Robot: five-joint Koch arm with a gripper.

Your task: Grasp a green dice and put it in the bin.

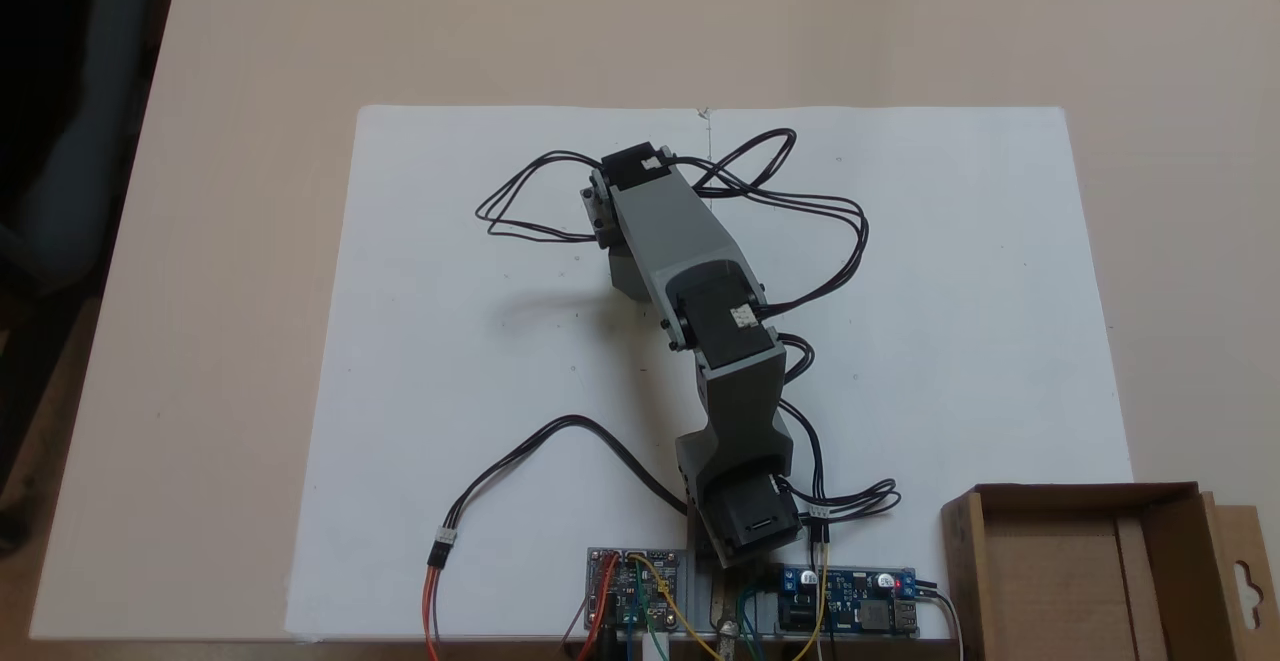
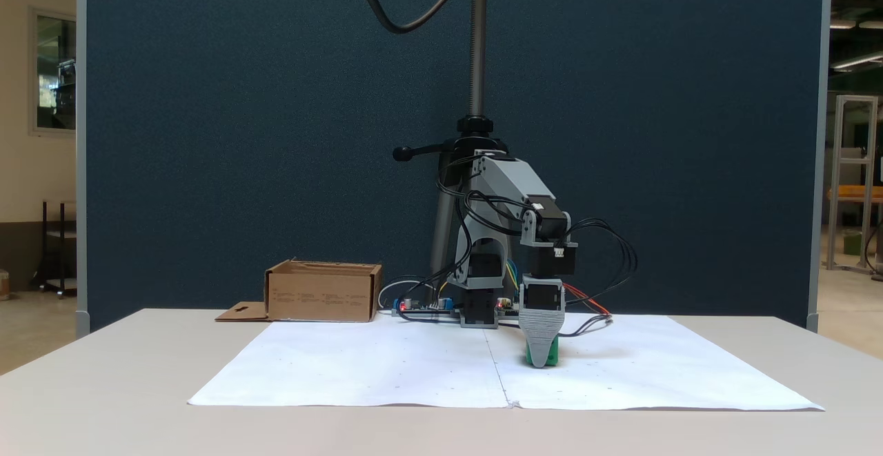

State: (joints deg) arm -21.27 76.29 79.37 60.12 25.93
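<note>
The green dice point(image 2: 555, 358) rests on the white paper, its green edges showing on both sides of the grey ribbed finger point(image 2: 541, 328) in front of it. My gripper point(image 2: 542, 361) points straight down at the dice, its tip at paper level. The two jaws lie one behind the other, so I cannot tell whether they are closed on the dice. Seen from above, the grey arm point(image 1: 700, 271) covers the gripper and the dice. The bin point(image 1: 962, 561) point(image 2: 323, 297), a brown cardboard box with a keyhole flap point(image 1: 1245, 581), stands beside the arm's base.
White paper sheets point(image 1: 480, 361) point(image 2: 386, 366) cover the middle of the beige table. Circuit boards point(image 1: 635, 586) and looping black cables point(image 1: 800, 201) lie around the arm's base. A stand pole point(image 2: 476, 42) rises behind the arm, in front of a dark blue partition.
</note>
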